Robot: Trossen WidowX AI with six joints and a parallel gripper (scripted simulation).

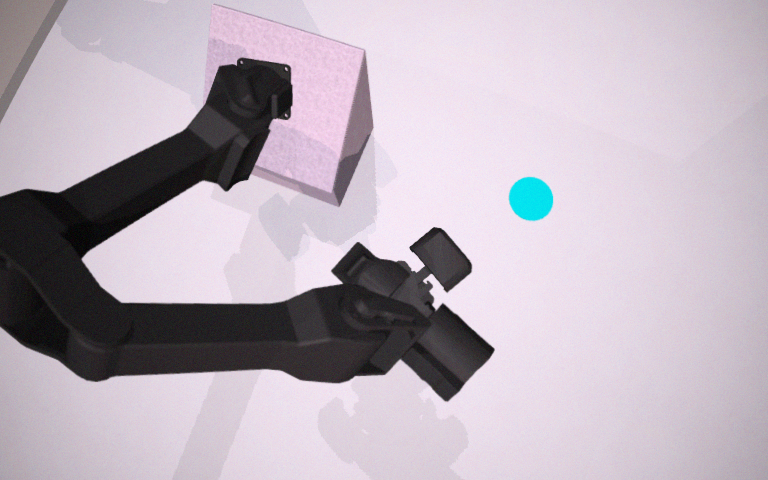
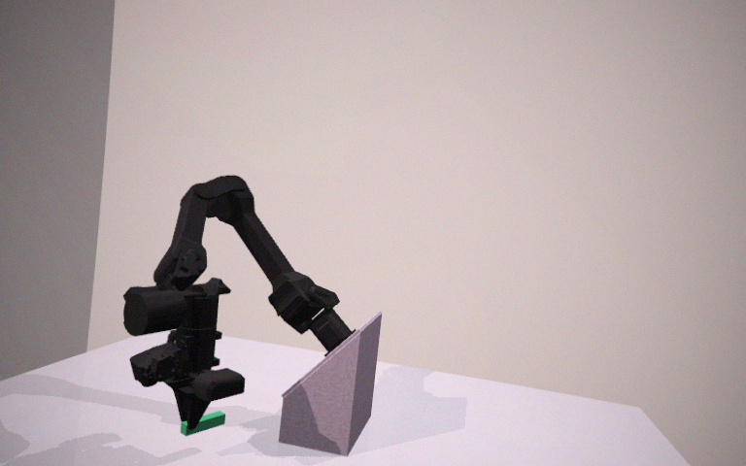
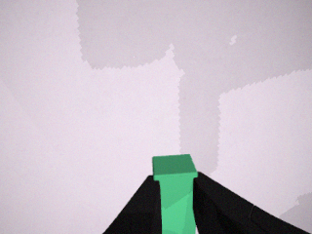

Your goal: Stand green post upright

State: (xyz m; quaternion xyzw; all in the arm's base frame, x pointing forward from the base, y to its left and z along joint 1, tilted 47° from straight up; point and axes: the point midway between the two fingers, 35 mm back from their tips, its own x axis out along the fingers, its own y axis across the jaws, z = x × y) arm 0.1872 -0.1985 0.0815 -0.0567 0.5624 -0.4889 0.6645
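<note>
The green post [image 2: 212, 421] [image 3: 177, 210] is level, on its side, and appears a little above the table in the exterior view. My gripper [image 2: 191, 425] [image 3: 174, 182] points down and is shut on the post, one finger against each long side. In the wrist view one end face of the post shows just past the fingertips. In the top view the post and fingertips are hidden under the gripper body. The cyan circle [image 1: 530, 198] lies flat on the table, up and to the right of the gripper in the top view. It does not show in the other views.
The arm's base is mounted on a pink wedge-shaped block [image 1: 317, 107] [image 2: 365, 373], up and to the left of the gripper in the top view. The white table [image 1: 634, 339] [image 2: 527, 422] carries shadows of the arm. A wall stands behind it.
</note>
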